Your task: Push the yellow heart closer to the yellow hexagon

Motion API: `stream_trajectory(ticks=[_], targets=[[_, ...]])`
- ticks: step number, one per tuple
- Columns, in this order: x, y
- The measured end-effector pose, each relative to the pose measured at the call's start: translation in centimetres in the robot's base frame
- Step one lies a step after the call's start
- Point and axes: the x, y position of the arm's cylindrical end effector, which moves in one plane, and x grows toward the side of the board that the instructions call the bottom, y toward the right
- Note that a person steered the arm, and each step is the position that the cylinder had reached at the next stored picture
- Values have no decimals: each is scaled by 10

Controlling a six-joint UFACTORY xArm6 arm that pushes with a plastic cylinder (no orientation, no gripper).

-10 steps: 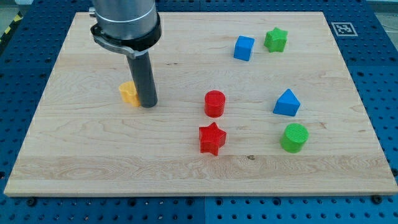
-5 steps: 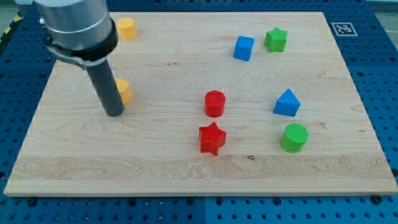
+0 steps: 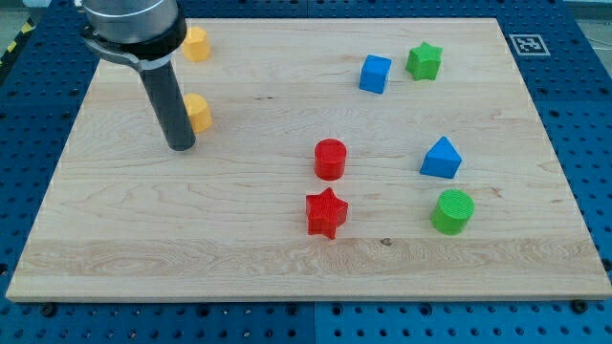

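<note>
The yellow heart (image 3: 199, 113) lies on the wooden board's (image 3: 287, 258) left part, partly hidden by my rod. My tip (image 3: 181, 147) rests on the board just left of and below the heart, touching or nearly touching it. The yellow hexagon (image 3: 195, 44) sits near the board's top edge, straight above the heart, with a clear gap between them.
A red cylinder (image 3: 330, 159) and a red star (image 3: 326, 212) sit at the middle. A blue cube (image 3: 375, 74) and a green star (image 3: 424, 61) are at the top right. A blue triangular block (image 3: 441, 159) and a green cylinder (image 3: 452, 211) are at the right.
My tip swung from the heart's right side round to its lower left, then moved up. The heart has shifted up the board, towards the hexagon.
</note>
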Motion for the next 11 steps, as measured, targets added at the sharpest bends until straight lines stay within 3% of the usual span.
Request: stream_trajectory(ticks=[8, 10, 11], targets=[[-69, 16], [-40, 5], [-44, 3]])
